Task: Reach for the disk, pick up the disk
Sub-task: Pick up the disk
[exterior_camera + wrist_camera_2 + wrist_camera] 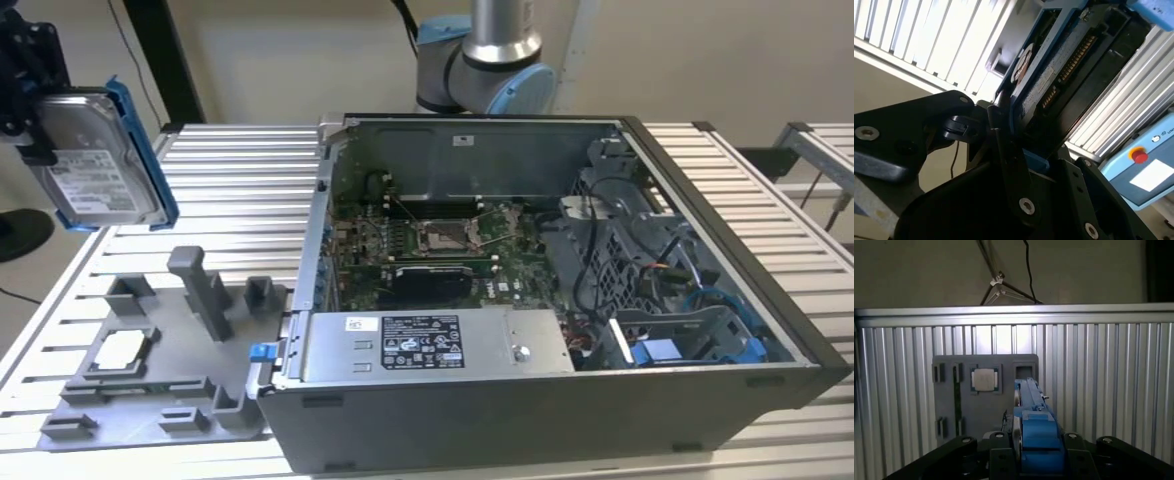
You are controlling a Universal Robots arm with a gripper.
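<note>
Black and close to my wrist cameras is the hand (1037, 442). It is shut tight on the disk (1036, 422). In the first wrist view I see the disk from its thin edge. Its bright blue frame is squeezed between the black fingers (1001, 457). In the second wrist view the disk sticks out past the hand, and I can see its dark side and blue rim.

In the exterior view the hand is high up at the exterior view's left. The disk stands on end in the air, with its white label facing my camera. It touches nothing but the hand.

Under the hand is the table (227, 170), made of metal slats. On it, lower than the hand, sits a gray tray (174, 370) with little posts. A small silver chip (120, 350) rests in a pocket of that tray. The first wrist view shows the tray and the chip below the hand.

Well away from the hand, toward the exterior view's right, stands an open computer case (534, 420). Inside it I see a green board (427, 240). A long gray box (427, 345) with a sticker lies by the front wall. Behind the case the arm (487, 60) goes up.

In the second wrist view a blue box (1149, 195) with a red button (1139, 156) sits beyond the hand.
</note>
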